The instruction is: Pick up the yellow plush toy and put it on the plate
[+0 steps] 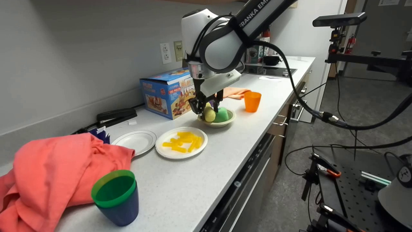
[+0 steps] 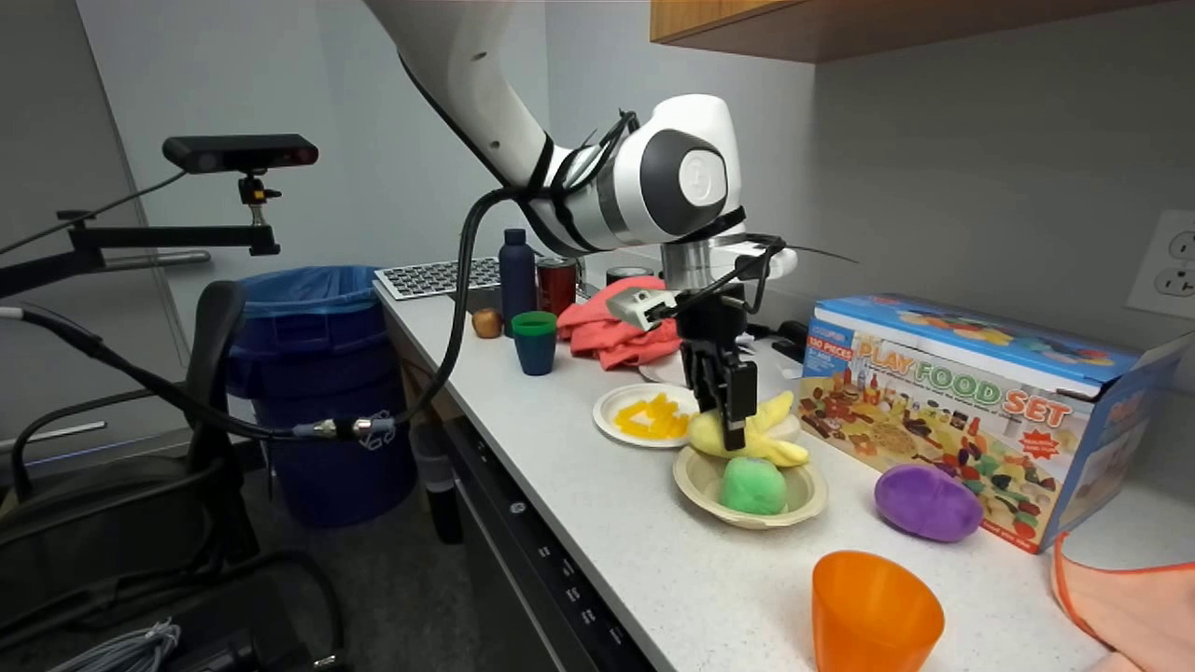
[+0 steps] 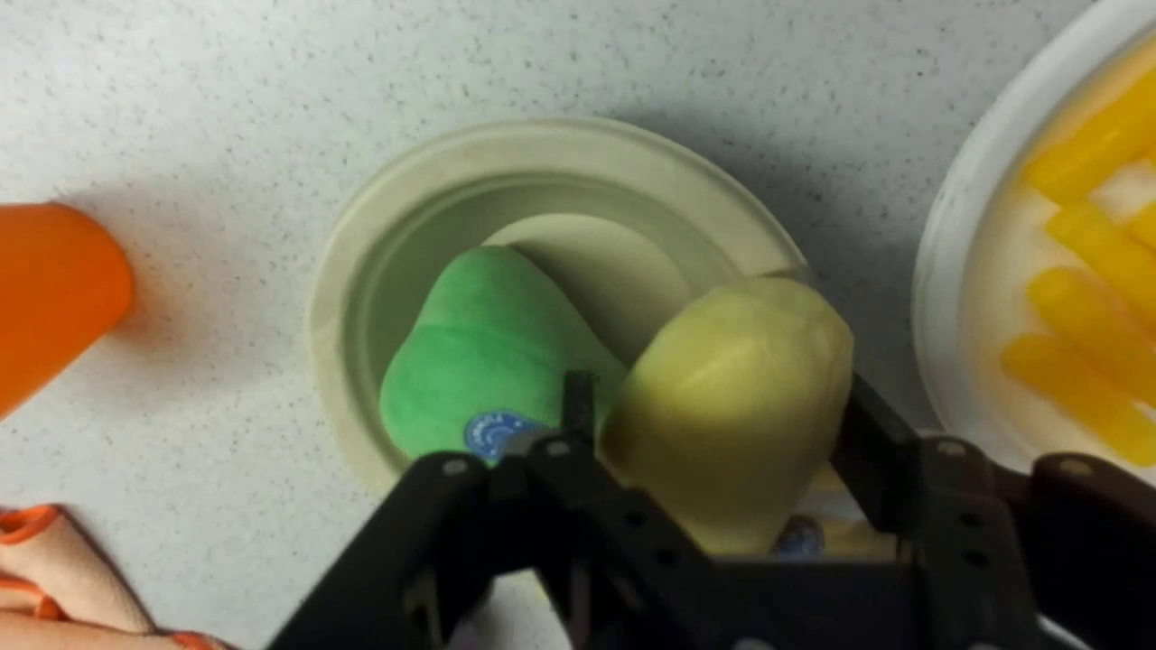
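Note:
The yellow plush toy (image 1: 209,115) sits between my gripper's (image 1: 207,109) two fingers, over the beige bowl. In an exterior view the toy (image 2: 708,432) shows as a yellow body with prongs reaching past the bowl's back rim. In the wrist view the toy (image 3: 741,388) fills most of the space between the fingers of my gripper (image 3: 722,420). The fingers stand wide apart and look close to touching it on both sides. I cannot tell whether they squeeze it. The plain white plate (image 1: 136,141) lies near the wall; most of it is hidden in an exterior view (image 2: 658,371).
A green plush lump (image 2: 752,485) lies in the beige bowl (image 2: 808,509). A white plate (image 1: 161,149) with yellow pieces stands between bowl and plain plate. A coral cloth (image 1: 64,164), stacked cups (image 1: 116,199), toy box (image 1: 165,91), purple toy (image 2: 929,502) and orange cup (image 1: 252,101) surround them.

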You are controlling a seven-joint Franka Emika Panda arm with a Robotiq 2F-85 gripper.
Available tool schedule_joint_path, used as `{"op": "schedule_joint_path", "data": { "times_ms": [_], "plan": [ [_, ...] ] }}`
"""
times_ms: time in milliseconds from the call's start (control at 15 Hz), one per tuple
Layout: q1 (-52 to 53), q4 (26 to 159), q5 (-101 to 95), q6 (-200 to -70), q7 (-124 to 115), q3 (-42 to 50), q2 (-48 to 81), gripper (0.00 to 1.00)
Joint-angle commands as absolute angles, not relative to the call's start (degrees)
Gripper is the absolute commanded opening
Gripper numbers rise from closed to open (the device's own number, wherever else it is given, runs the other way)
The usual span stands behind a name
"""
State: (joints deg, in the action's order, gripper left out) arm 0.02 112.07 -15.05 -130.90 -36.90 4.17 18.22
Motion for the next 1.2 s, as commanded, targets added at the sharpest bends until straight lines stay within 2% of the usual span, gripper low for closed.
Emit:
{"op": "schedule_joint_path", "data": {
  "times_ms": [0,267,333,867,1133],
  "plan": [
    [1.3,110.1,-13.7,-131.0,-36.1,5.0,18.3,0.35],
    [1.3,109.8,-12.7,-131.0,-35.6,4.7,17.8,0.06],
    [1.2,109.8,-12.3,-131.1,-35.3,4.6,17.6,0.02],
    [1.9,108.6,-5.6,-133.8,-27.8,1.5,12.3,0.03],
    [2.7,104.9,-0.8,-136.0,-22.3,-1.2,13.9,0.03]
  ]
}}
